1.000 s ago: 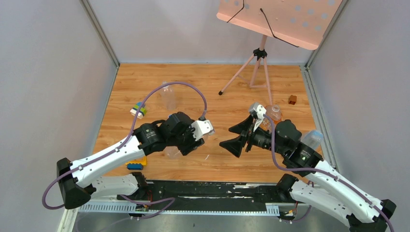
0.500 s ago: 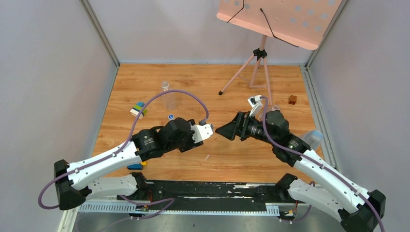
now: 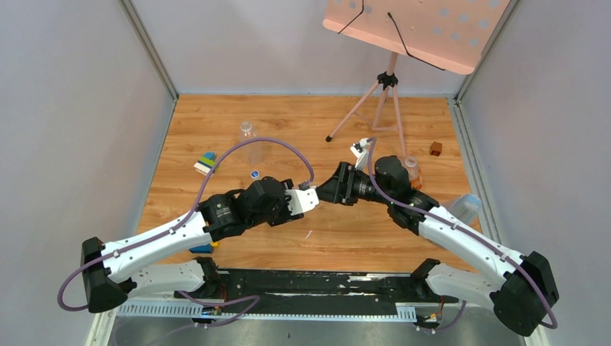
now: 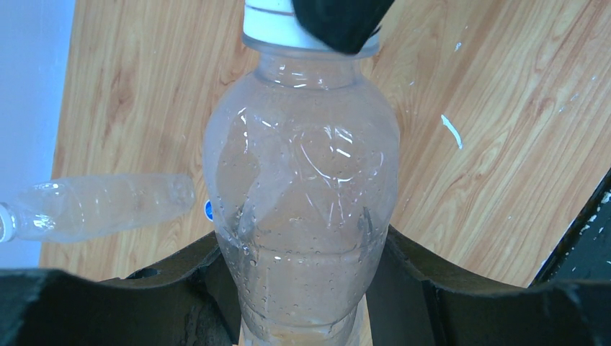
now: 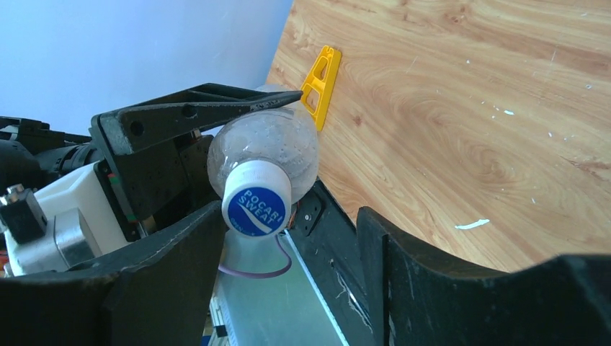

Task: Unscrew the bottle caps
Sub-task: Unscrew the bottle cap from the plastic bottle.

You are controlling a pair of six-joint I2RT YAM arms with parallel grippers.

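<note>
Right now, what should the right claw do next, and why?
Probably close the right claw on the cap. The cap sits between its open jaws, close to one finger with a gap to the other, so it does not look gripped yet. The left claw holds the bottle, so a twist could follow.

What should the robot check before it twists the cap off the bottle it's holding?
1. The left gripper clamps the bottle: ok.
2. The cap is on the bottle: ok.
3. The cap sits between the fingers of the right gripper: ok.
4. Right jaws closed on the cap: not ok, a gap shows on one side.
5. Left grip firm enough against twisting: cannot tell.
</note>
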